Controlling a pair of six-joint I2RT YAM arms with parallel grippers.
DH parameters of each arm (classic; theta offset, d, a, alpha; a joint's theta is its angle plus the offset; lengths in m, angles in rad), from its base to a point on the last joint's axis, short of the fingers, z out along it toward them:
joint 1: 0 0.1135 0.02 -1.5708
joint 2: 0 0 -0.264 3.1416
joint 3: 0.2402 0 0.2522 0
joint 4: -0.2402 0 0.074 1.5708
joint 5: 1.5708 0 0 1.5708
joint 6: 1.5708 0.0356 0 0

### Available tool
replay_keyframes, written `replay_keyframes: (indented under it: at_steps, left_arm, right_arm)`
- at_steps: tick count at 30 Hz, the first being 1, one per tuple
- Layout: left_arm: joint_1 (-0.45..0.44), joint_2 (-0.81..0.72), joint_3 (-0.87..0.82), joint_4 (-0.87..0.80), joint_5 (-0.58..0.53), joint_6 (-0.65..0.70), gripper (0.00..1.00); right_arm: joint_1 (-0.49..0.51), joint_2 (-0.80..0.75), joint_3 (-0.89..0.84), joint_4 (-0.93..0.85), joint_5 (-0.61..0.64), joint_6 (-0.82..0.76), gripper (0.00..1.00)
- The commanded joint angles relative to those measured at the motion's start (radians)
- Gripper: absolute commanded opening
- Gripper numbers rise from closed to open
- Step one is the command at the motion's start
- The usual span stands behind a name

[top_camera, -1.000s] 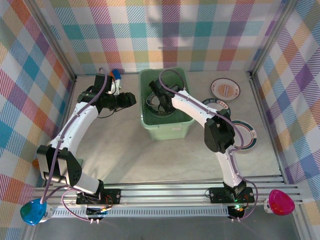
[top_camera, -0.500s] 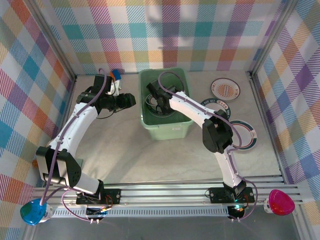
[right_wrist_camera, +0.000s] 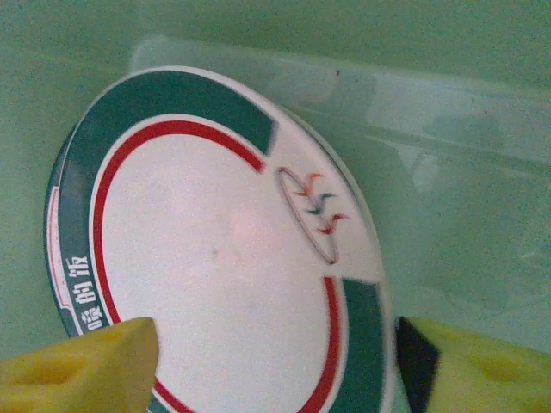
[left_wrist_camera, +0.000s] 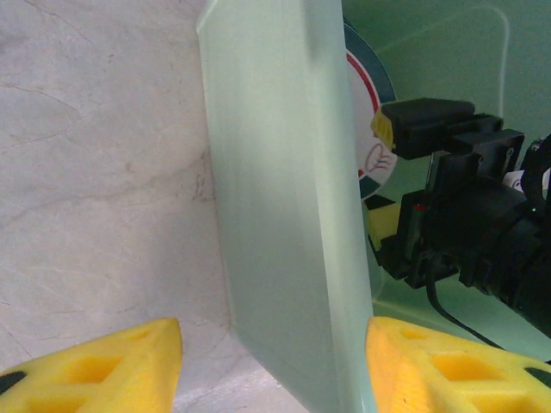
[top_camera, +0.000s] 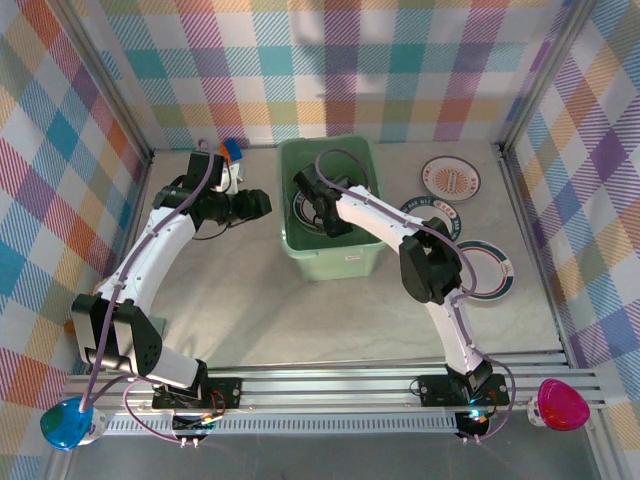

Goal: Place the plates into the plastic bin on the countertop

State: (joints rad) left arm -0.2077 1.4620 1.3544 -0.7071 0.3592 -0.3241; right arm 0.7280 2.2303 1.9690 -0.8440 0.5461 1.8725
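bin: pale mint-green rectangular plastic bin [top_camera: 336,262] on beige marbled surface [top_camera: 250,300], holds round white teal-rimmed plate [right_wrist_camera: 215,258] leaning tilted against inner wall | outside: three printed plates [top_camera: 450,178] on surface, right of bin | right tool [right_wrist_camera: 275,344] inside bin, jaws wide apart astride plate | left tool [left_wrist_camera: 271,353] open, above surface just left of bin

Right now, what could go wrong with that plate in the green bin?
1. The teal-rimmed plate looks tilted inside the plastic bin, and the right jaws stand open close to its near edge. Pulling out could bump it so it slides or clatters.
2. The left jaws sit just outside the bin's wall. A sideways move might drag or tip the bin.
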Motion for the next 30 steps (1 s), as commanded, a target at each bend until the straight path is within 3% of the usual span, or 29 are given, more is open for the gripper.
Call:
replay_keyframes:
  at_steps: [1, 2, 3, 11, 23, 30]
  left_arm:
    - [0.010, -0.029, -0.012, -0.018, 0.029, 0.011, 0.58]
    - [0.009, -0.028, -0.012, -0.019, 0.030, 0.010, 0.58]
    - [0.010, -0.028, -0.012, -0.018, 0.032, 0.010, 0.58]
    - [0.010, -0.022, -0.017, -0.015, 0.035, 0.004, 0.58]
    - [0.010, -0.018, -0.017, -0.009, 0.046, -0.005, 0.58]
    - [0.010, -0.031, -0.014, -0.008, 0.044, -0.013, 0.58]
  right_arm:
    - [-0.001, 0.019, 0.012, 0.006, 0.029, -0.011, 0.90]
    - [-0.003, 0.025, 0.018, 0.003, 0.026, -0.010, 0.97]
    - [-0.002, 0.030, 0.025, 0.002, 0.027, -0.009, 0.99]
    - [-0.013, 0.100, 0.196, -0.153, -0.049, -0.002, 0.99]
    - [-0.012, 0.055, 0.216, -0.167, -0.019, -0.143, 0.99]
    - [-0.012, -0.006, 0.174, -0.105, -0.062, -0.246, 0.99]
